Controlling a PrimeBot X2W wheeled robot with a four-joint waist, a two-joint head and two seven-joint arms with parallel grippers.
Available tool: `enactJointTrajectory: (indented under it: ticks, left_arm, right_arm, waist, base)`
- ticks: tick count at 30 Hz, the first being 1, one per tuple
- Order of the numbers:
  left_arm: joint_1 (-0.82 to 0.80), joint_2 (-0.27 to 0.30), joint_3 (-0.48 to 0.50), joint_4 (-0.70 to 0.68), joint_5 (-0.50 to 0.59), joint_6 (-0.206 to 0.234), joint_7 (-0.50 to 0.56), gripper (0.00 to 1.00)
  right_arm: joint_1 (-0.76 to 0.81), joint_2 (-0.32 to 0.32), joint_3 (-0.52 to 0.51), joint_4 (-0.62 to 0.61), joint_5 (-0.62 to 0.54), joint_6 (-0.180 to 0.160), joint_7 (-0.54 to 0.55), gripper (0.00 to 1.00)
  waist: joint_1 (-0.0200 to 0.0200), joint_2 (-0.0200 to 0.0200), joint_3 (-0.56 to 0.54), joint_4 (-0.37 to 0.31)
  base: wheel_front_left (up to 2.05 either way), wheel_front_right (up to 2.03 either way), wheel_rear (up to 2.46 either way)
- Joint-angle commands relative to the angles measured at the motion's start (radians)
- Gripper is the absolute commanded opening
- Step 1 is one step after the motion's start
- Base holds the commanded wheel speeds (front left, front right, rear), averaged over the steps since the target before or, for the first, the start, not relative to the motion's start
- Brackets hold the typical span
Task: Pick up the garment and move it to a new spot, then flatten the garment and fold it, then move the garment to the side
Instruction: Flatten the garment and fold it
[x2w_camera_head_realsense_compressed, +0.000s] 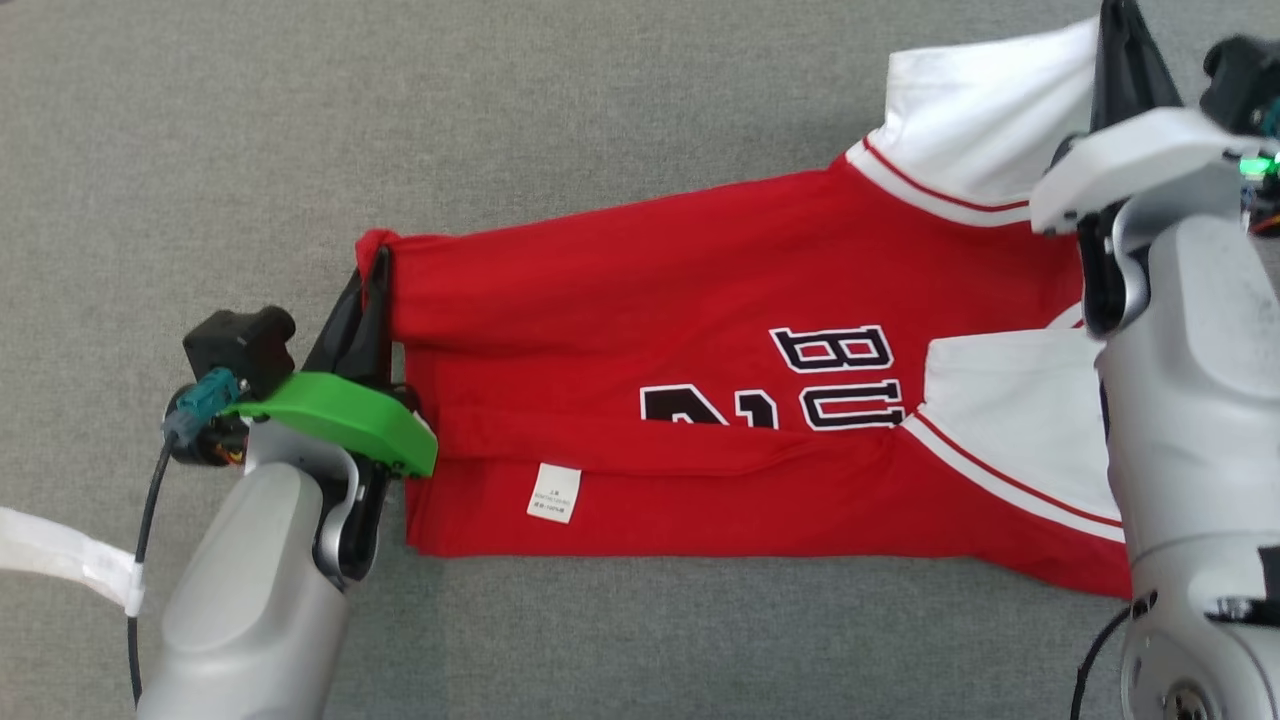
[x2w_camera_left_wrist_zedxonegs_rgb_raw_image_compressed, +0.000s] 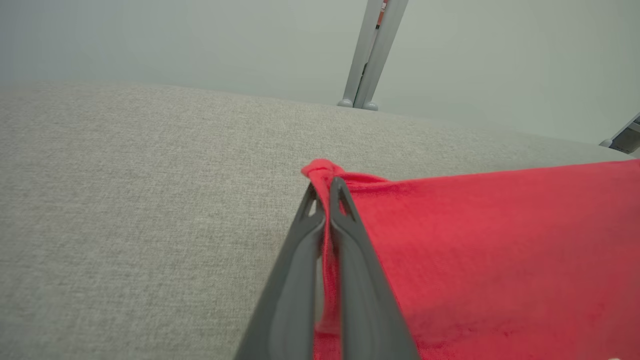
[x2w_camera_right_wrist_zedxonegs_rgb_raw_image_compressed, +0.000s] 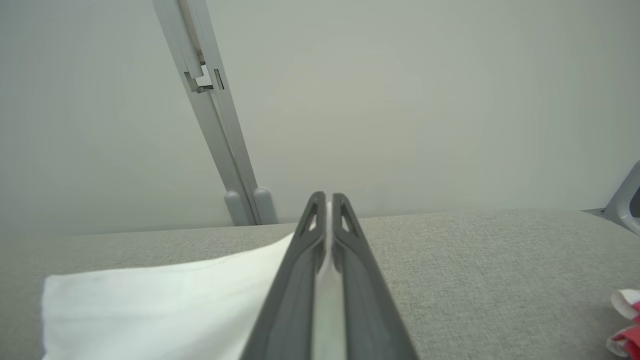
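Note:
The garment (x2w_camera_head_realsense_compressed: 700, 330) is a red jersey with white sleeves and dark lettering, spread sideways across the grey cloth surface and folded lengthwise. My left gripper (x2w_camera_head_realsense_compressed: 372, 262) is shut on its red hem corner at the left end; in the left wrist view the two dark fingers (x2w_camera_left_wrist_zedxonegs_rgb_raw_image_compressed: 327, 192) pinch a bunch of red fabric (x2w_camera_left_wrist_zedxonegs_rgb_raw_image_compressed: 475, 250). My right gripper (x2w_camera_head_realsense_compressed: 1125, 20) is at the top right, shut on the edge of the white sleeve (x2w_camera_head_realsense_compressed: 985, 100). In the right wrist view the fingers (x2w_camera_right_wrist_zedxonegs_rgb_raw_image_compressed: 325, 202) are closed with white cloth (x2w_camera_right_wrist_zedxonegs_rgb_raw_image_compressed: 160, 305) between them.
A white care label (x2w_camera_head_realsense_compressed: 554, 492) shows on the jersey's lower fold. A white strip (x2w_camera_head_realsense_compressed: 60, 560) lies at the left edge. Grey metal legs (x2w_camera_right_wrist_zedxonegs_rgb_raw_image_compressed: 220, 130) stand beyond the table's far edge. A bit of red and white fabric (x2w_camera_right_wrist_zedxonegs_rgb_raw_image_compressed: 625, 320) lies at the right.

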Motion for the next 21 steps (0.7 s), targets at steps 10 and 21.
enactJointTrajectory:
  ticks: [10, 21]
  left_arm:
    - [0.173, -0.019, 0.061, 0.057, 0.057, 0.002, 0.0, 0.0]
    - [0.299, -0.038, 0.11, 0.082, 0.119, 0.002, 0.0, 0.47]
  right_arm:
    - [0.482, -0.005, 0.116, -0.28, 0.251, -0.002, -0.004, 0.0]
    - [0.747, -0.006, 0.17, -0.312, 0.375, -0.002, -0.004, 0.0]
  waist:
    - [0.0, 0.0, -0.162, -0.081]
    - [0.0, 0.0, -0.213, -0.096]
  base:
    - [0.0, 0.0, 0.0]
    - [0.0, 0.0, 0.0]
